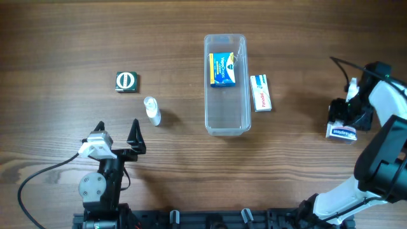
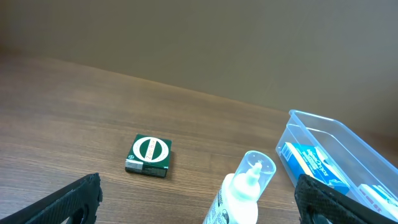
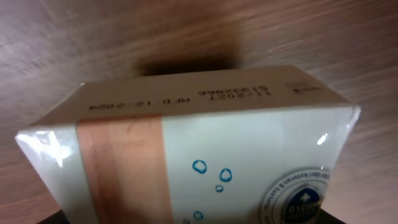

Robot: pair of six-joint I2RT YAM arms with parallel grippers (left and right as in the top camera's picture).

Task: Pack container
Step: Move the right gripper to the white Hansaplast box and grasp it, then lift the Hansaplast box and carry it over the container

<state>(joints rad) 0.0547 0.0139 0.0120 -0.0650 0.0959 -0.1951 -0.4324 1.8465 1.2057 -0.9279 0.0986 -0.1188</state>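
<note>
right gripper [image 1: 344,124] over the white box [image 1: 342,133], 4 o'clock of the mid-table container [image 1: 226,114], can't tell if clamped, so an off-centre pinch could slip; left gripper [image 1: 117,132] jaws wide apart.

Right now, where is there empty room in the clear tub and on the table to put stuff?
The near half of the container, below the blue box, is bare. So is the table between the white-and-red box and the right gripper. It's crowded where that box sits close beside the container.
</note>
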